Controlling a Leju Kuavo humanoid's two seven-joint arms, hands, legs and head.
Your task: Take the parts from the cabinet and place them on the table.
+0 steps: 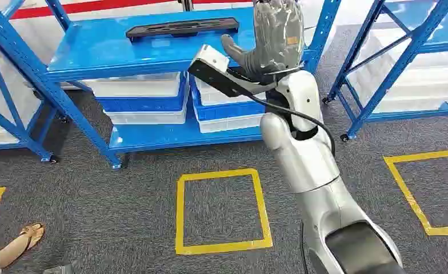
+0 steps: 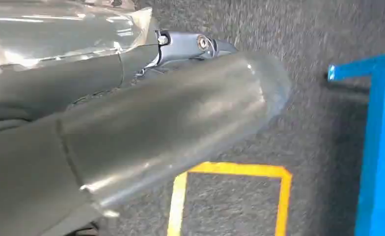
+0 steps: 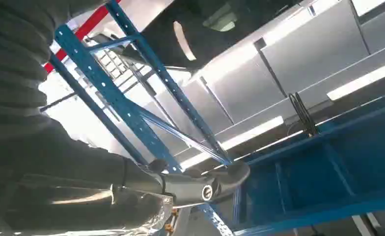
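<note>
Head view: the humanoid's right hand [image 1: 276,37], wrapped in clear plastic, is raised at the front edge of the blue shelving rack [image 1: 153,51], beside and clear of a long black part [image 1: 182,27] lying flat on the top shelf; the hand holds nothing, fingers pointing upward and loosely together, thumb out to the side. Stacked white and blue bins [image 1: 144,97] sit on the shelf below, yellow tape squares [image 1: 222,208] mark the grey carpet, and a person's sandalled foot [image 1: 30,235] shows at the lower left. Left wrist view: the left hand [image 2: 146,128] hangs low over the carpet beside a yellow tape square and the foot of a blue rack; whether its fingers are spread or curled cannot be told. Right wrist view: the right hand's fingers point up past the rack's perforated blue uprights [image 3: 131,113] toward ceiling lights. The robot appears to be at the reaching step, the part not yet gripped; the next move likely calls for carrying the hand leftward over the part and closing on it.
</note>
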